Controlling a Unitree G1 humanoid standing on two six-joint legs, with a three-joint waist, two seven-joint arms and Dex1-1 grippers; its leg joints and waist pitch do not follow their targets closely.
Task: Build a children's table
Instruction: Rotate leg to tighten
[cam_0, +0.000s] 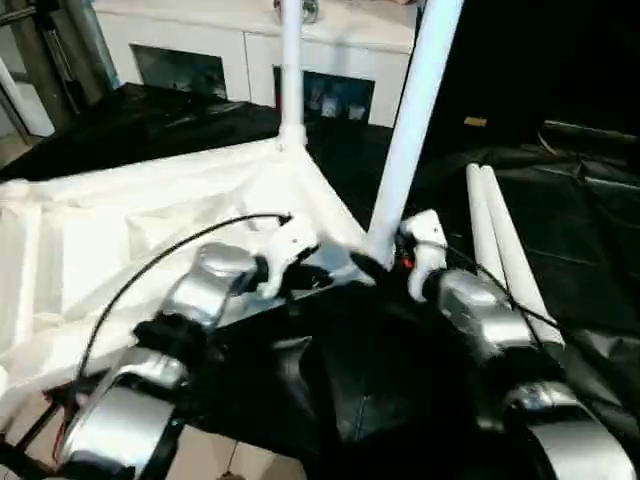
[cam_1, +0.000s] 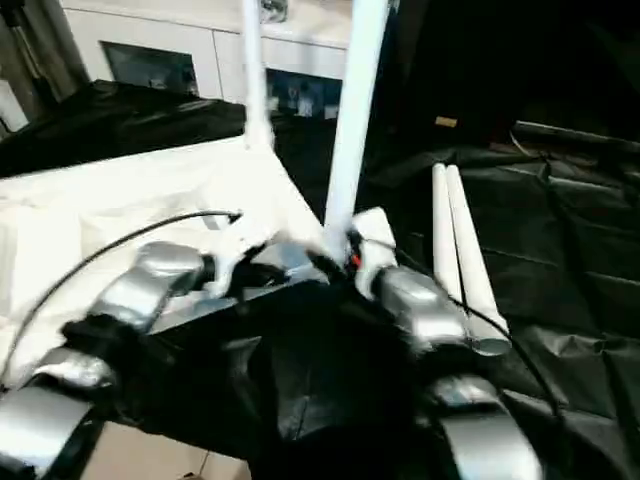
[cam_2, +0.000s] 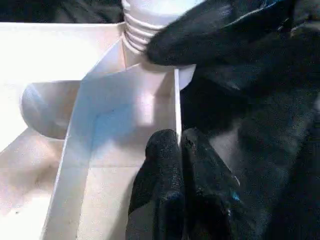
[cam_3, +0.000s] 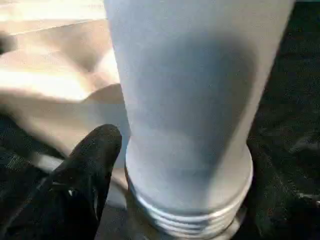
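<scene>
Two legs (cam_0: 505, 255) are laid at 3 o'clock; left hand (cam_2: 175, 150) is pinched on tabletop (cam_0: 150, 230) rib, right hand (cam_0: 385, 262) is spread around tilted leg (cam_0: 410, 130).

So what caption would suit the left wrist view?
Shut left tool pinching the tabletop rim while a leg's threaded end sits at the corner socket.

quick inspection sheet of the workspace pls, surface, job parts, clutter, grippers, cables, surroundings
surface: black-draped work table.
job's things: white tabletop lies ribbed side up; one leg stands in the far corner socket; a second leg leans at the near corner, threads not fully in; two spare legs lie side by side.
clutter: nothing seen.
grippers: left gripper shut on the tabletop's rim; right gripper at the leaning leg's base.
cables: black cable arcs over the left forearm.
surroundings: white cabinet behind.
</scene>
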